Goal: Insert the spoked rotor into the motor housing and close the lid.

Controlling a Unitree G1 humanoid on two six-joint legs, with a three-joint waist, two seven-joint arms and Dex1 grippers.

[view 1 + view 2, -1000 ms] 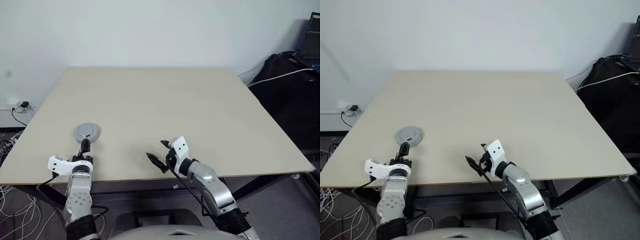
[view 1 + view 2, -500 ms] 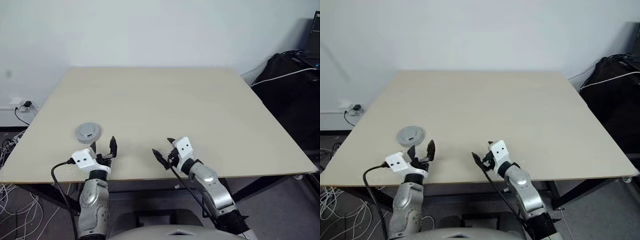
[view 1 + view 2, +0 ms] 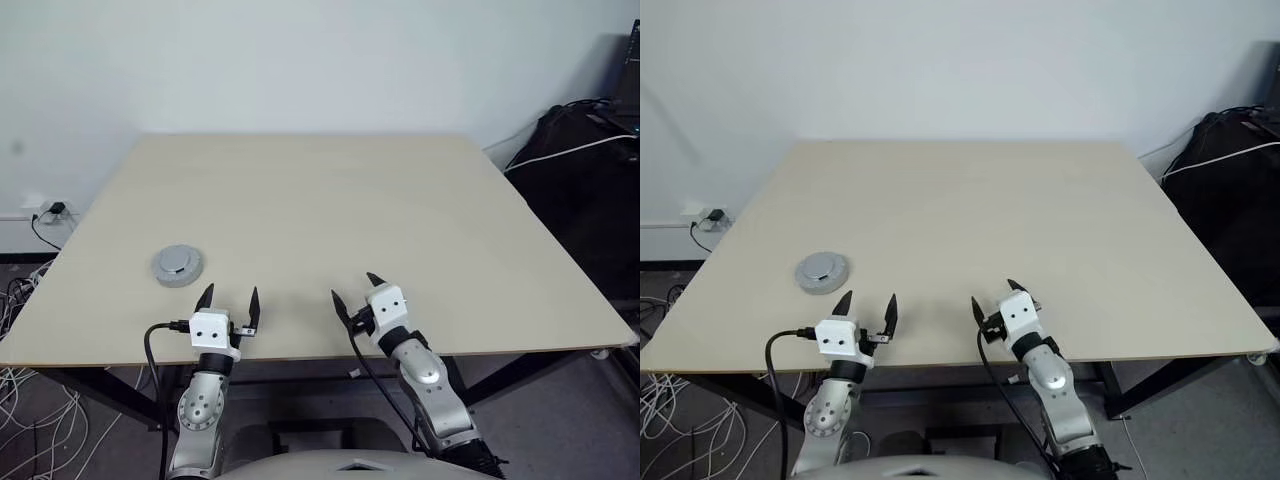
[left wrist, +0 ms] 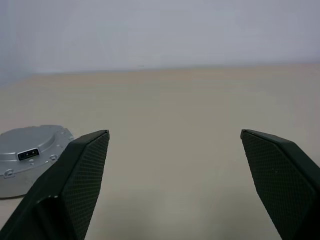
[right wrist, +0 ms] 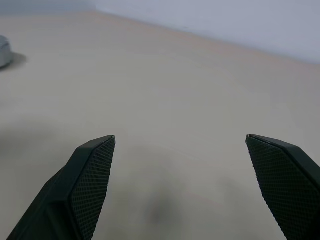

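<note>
Apparently at the close of the job: a round silver motor assembly (image 3: 177,265) sits lid-on near the front-left of the table (image 3: 400,210), w/ no loose rotor or separate housing in sight. Its grey lid (image 4: 30,145), bearing a small dark rectangular mark at centre, caps the unit and looks seated flat, though how tight it sits can't be judged. Left gripper (image 3: 229,302) hovers at the table's near edge, just right of the assembly and apart from it, jaws spread wide, holding nothing. Right gripper (image 3: 354,293) hangs further right, well apart from the assembly, likewise wide open and empty. Judged from this, insertion and closing are done; the next move calls for little beyond backing both arms off w/o nudging the unit, or a check press if the lid proves loose.
</note>
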